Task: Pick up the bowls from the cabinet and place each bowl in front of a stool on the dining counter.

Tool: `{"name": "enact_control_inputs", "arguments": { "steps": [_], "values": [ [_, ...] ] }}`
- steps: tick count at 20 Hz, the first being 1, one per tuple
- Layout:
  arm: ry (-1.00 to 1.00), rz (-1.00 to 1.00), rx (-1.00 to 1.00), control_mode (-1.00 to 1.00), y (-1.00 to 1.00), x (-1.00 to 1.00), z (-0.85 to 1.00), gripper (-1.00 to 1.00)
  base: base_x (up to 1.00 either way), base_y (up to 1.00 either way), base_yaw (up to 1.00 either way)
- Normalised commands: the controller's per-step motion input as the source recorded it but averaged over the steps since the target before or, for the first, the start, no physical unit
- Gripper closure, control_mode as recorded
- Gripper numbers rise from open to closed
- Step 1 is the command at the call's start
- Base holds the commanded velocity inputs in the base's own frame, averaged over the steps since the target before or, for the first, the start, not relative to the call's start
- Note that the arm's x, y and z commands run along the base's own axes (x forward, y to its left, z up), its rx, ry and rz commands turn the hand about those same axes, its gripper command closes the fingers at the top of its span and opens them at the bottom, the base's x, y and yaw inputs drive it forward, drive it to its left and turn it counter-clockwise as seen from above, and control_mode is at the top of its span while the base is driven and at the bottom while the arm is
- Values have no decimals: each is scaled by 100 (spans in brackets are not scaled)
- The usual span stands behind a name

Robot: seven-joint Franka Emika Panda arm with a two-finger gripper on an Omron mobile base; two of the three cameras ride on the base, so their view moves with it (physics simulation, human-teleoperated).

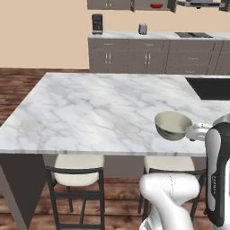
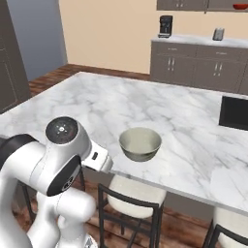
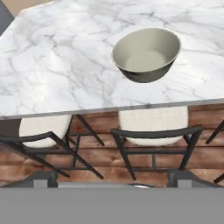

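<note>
The tool point(image 3: 112, 186) stood wide and held nothing; in the hand view its two dark tips rose at the bottom edge, well back from the surface point(image 3: 52, 65) and looking across its near rim. That posture read as a release already made: the grey-green bowl point(image 3: 146, 54) sat upright on the marble just inside the near edge, directly above the stool point(image 3: 153, 120) tucked below it, which is where the task wanted it. A second stool point(image 3: 43, 127) to the side had bare marble before it, presumably left for the other bowl.

The hand view alone showed bowl and seat lined up one over the other, and the bowl's cream inside empty. The left base view added what that view lacked: the red bowl point(image 1: 157, 6) sitting inside the wall cabinet point(image 1: 130, 4) far across the room, above the low drawer units, so half the job appeared to remain. It also showed the grey-green bowl point(image 1: 173, 125) close beside the arm's wrist. The right base view gave the grey-green bowl point(image 2: 140, 143) from the other side, near the rim with a stool point(image 2: 135, 191) under it, and a sliver of the red bowl point(image 2: 240, 6) at the top edge.
</note>
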Motion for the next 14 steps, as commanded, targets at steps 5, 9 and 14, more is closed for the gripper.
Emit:
{"name": "enact_control_inputs", "arguments": {
  "steps": [5,9,14],
  "values": [
    [0,0,0,100,0,0,0,-100,-31,95,3],
    [0,0,0,100,0,0,0,-100,28,100,0],
    [0,0,0,100,0,0,0,-100,58,100,0]
  ]
}}
